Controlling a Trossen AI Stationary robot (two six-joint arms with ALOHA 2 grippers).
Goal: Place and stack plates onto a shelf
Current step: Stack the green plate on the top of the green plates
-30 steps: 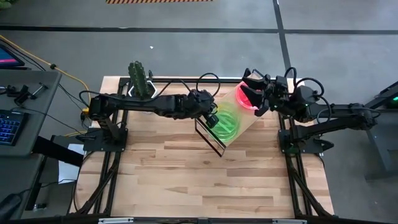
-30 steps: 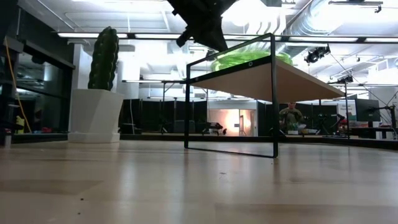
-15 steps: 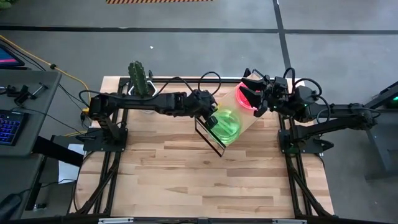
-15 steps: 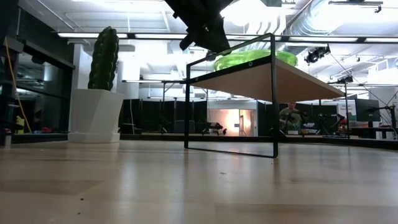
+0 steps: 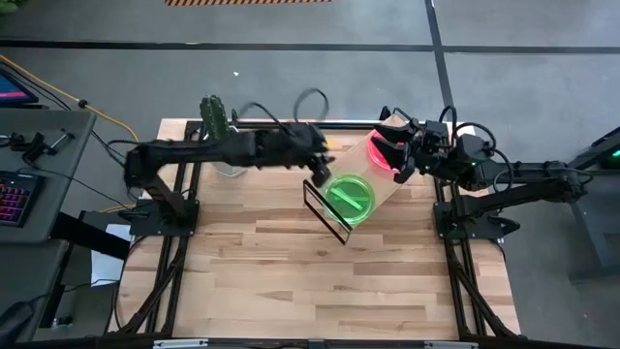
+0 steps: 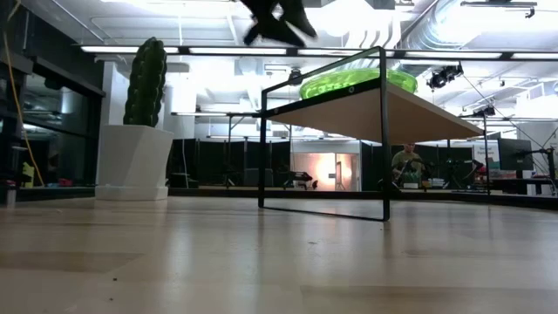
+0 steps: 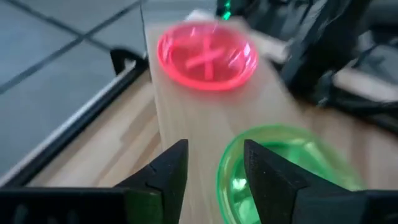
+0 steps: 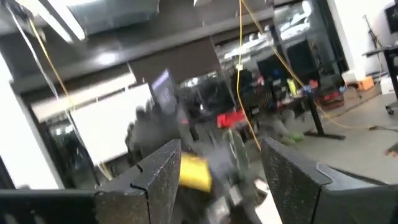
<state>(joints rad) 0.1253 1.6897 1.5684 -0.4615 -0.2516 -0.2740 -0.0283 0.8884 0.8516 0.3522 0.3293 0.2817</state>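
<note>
The shelf (image 5: 386, 186) stands slantwise at the table's far middle, its light-wood board (image 6: 410, 109) on a black wire frame. Neon green plates (image 5: 350, 197) rest stacked on the board's near end (image 6: 357, 83). A red-pink plate (image 5: 380, 147) rests on its far end (image 7: 207, 55). My left gripper (image 5: 320, 163) hovers open above and to the left of the green plates (image 7: 280, 168), touching nothing (image 6: 277, 19). My right gripper (image 5: 395, 155) stands open beside the red-pink plate's right edge, with nothing between its fingers (image 8: 221, 168).
A cactus (image 5: 218, 121) in a white pot (image 6: 131, 161) stands at the table's far left corner. The wooden tabletop (image 5: 320, 271) stretches bare in front of the shelf. A person shows far off in the room behind (image 6: 404, 164).
My left gripper has opened and let go of the top green plate, which has settled flat on the green stack. The gripper has then risen.
</note>
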